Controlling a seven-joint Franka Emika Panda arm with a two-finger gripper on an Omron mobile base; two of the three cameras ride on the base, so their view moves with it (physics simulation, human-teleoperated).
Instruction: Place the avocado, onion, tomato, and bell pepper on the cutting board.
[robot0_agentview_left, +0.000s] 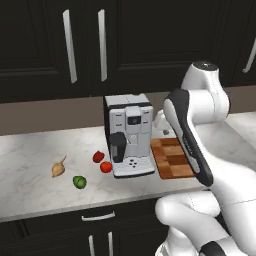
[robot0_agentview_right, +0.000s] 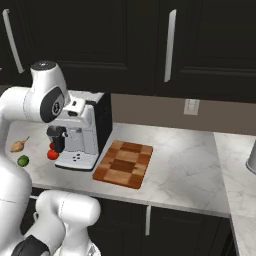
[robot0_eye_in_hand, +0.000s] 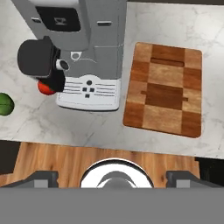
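Note:
The onion (robot0_agentview_left: 58, 168), the green avocado (robot0_agentview_left: 79, 182), the darker red bell pepper (robot0_agentview_left: 98, 156) and the bright tomato (robot0_agentview_left: 105, 167) lie on the marble counter left of a coffee machine. The patchwork cutting board (robot0_agentview_left: 171, 158) lies right of that machine with nothing on it. In the hand view my gripper (robot0_eye_in_hand: 112, 180) hangs high over the counter's front edge, open, with nothing between its fingertips. Below it are the cutting board (robot0_eye_in_hand: 164, 89), the tomato (robot0_eye_in_hand: 45, 87) half hidden by the machine's black container, and the avocado (robot0_eye_in_hand: 4, 104) at the left edge.
The grey coffee machine (robot0_agentview_left: 129, 135) stands between the vegetables and the board. Dark wall cabinets (robot0_agentview_left: 85, 45) hang above the counter. My own forearm (robot0_agentview_left: 190, 140) covers the board's right part in the left base view. A wall socket (robot0_agentview_right: 191, 106) sits behind the right stretch of counter.

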